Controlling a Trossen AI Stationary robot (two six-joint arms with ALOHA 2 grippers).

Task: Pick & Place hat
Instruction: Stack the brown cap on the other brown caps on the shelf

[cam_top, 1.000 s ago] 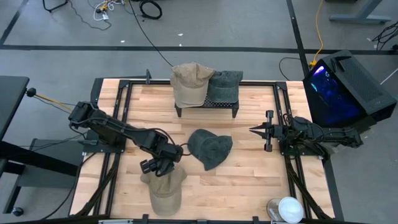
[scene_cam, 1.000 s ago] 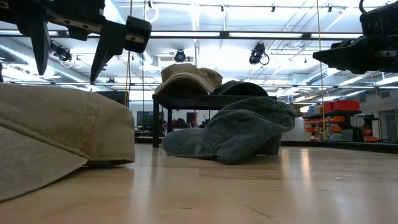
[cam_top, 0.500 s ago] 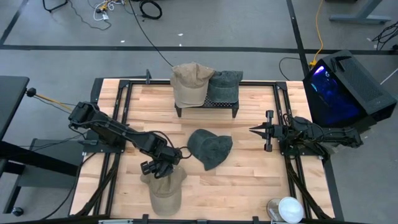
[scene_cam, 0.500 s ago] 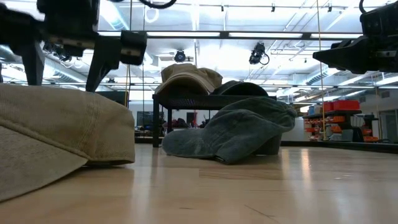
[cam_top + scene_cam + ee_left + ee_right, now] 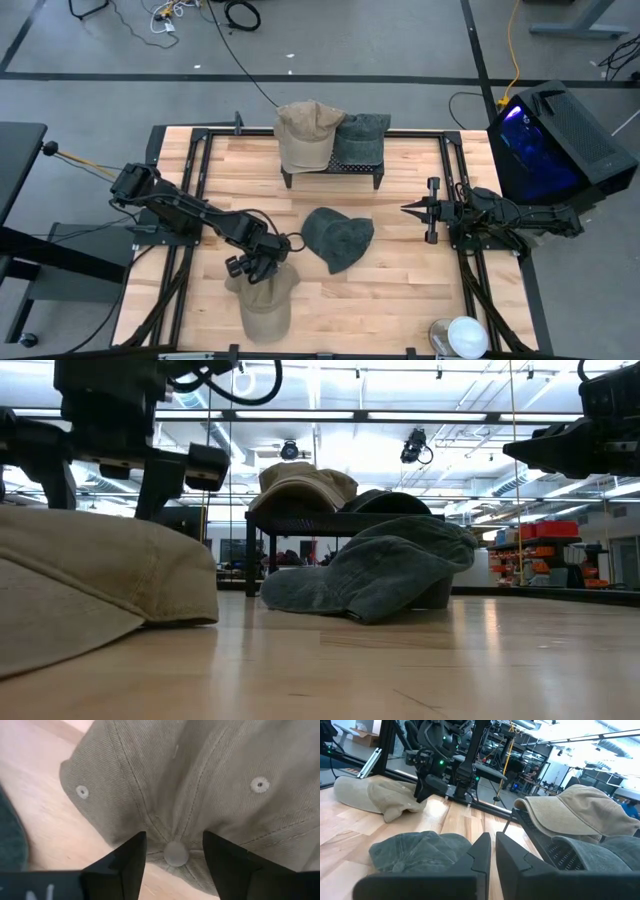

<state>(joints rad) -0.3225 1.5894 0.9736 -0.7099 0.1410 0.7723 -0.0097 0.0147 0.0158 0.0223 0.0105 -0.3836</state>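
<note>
I have the left gripper [image 5: 174, 851] directly over the crown of the tan hat [image 5: 210, 785], its fingers [image 5: 125, 865] spread to either side of the little top button [image 5: 175, 853], tips at or just shy of the cloth; nothing is pinched yet. That hat lies on the table [image 5: 400, 290] right under the gripper, with a grey hat [image 5: 337, 238] just beside it toward the table's middle, and a rack [image 5: 335, 168] farther out beyond the grey one, already carrying a tan and a grey hat. I read this as the reach-and-grasp step of the pick: the hat is not lifted. My next move calls for easing down a touch so the tips bite into the fabric, then closing on a fold around the button before raising. The right gripper [image 5: 491, 851] waits at the far side of the table, fingers pressed together on nothing.
</note>
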